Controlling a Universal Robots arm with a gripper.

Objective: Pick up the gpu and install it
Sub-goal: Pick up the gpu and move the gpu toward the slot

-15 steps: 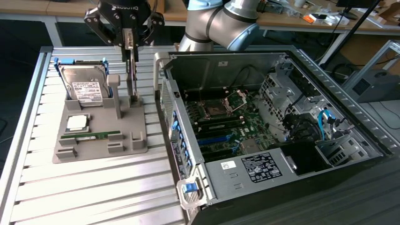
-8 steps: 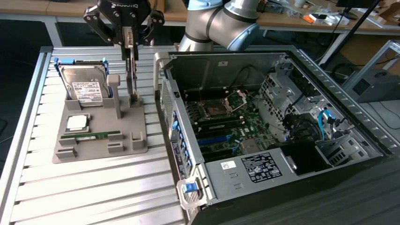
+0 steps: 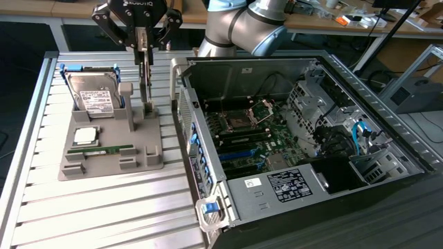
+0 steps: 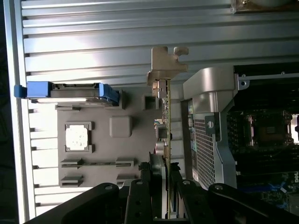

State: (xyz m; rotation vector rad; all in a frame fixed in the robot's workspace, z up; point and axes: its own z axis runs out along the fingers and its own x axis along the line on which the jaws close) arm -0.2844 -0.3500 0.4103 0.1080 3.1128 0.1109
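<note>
Over the stand (image 4: 135,140), my gripper (image 4: 162,179) pinches the gpu (image 4: 165,116) upright by its thin edge, just beside the case (image 4: 210,93); I worry it could tilt and clip that wall.

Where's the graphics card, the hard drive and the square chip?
graphics card (image 3: 146,78), exterior view, its upright edge.
hard drive (image 3: 95,99), exterior view, its white label.
square chip (image 3: 86,136), exterior view, its shiny top.

Bench stock, off-task items.
Grey holder (image 3: 111,168) on slatted table (image 3: 104,212) carrying hard drive (image 3: 93,96) standing in blue caddy (image 4: 110,93), CPU (image 3: 86,135), memory stick (image 3: 100,149); open PC case (image 3: 266,194) beside it, motherboard (image 3: 256,140) exposed inside.
</note>
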